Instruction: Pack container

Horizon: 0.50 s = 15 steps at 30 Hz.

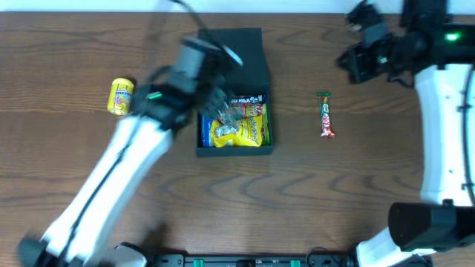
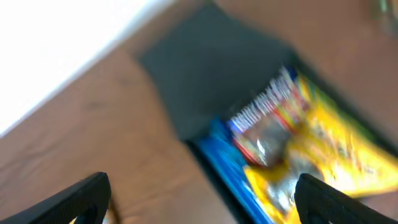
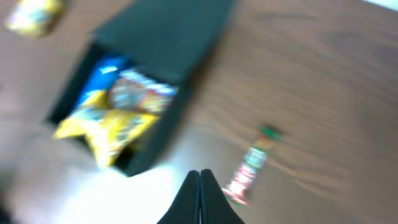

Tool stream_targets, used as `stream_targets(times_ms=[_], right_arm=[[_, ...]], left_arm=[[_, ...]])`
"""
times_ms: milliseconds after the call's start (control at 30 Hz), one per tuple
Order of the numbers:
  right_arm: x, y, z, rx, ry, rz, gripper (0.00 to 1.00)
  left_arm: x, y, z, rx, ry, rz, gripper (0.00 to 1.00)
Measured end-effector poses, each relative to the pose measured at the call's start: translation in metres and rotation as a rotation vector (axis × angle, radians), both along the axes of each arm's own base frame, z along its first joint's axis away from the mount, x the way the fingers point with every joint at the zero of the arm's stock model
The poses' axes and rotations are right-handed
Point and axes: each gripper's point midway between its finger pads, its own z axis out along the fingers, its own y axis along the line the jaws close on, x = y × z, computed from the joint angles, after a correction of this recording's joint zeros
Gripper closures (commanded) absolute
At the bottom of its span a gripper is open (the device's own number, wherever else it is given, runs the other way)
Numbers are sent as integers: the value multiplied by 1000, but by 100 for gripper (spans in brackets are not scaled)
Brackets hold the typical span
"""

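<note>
From the overhead camera, the container (image 1: 241,52) sits at centre frame on the worktop (image 1: 297,193). Its flap lid is thrown back toward the top edge, and a yellow snack bag (image 1: 239,130) lies in the open half with other packets. The left arm (image 1: 133,156) reaches up from the lower left and is heavily blurred just over the box's left wall. At that apparent speed, a clip against the wall could slide or twist the box. A yellow can (image 1: 121,96) lies at left and a candy bar (image 1: 326,115) at right, both outside the box and well apart from it. The right arm (image 1: 438,111) is folded away in the upper right corner.

In the left wrist view, the left fingers (image 2: 81,199) stand wide apart at the bottom corners with nothing between them. They look down on the dark flap and the container (image 2: 205,74), where the yellow bag (image 2: 323,155) and a blue packet (image 2: 224,155) are crowded along one side. The bag looks piled high. If it rides above the rim, the lid may not shut flat.

In the right wrist view, the right fingers (image 3: 193,199) are pressed together at bottom centre and empty. The candy bar (image 3: 249,168) lies just beyond them and the container (image 3: 165,34) fills the upper left. A reach for the bar with the fingers together would only push it along the worktop.
</note>
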Motion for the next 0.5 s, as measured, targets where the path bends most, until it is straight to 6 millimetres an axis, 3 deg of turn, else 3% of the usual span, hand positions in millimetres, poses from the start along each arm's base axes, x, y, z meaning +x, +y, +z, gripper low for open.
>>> stream_targets(times_ms=[67,133,200,333,500], right_arm=[[-17,53,-19,74,27,180,98],[-41,99,-44,134,71,335,99],[-61,129,-67,167,104,433,99],[-100,168,-110,170,163,561,99],[-108,180,-148,80,152,561,99]], left_arm=[[-10,39,64,-147,-136,153,5],[-27,72,103,-262,-219,282,5],[-41,93,119,-335,-248,368,5],[-59,113,133,-433,-269,467,5],[-70,110,133,-486,-242,466,5]])
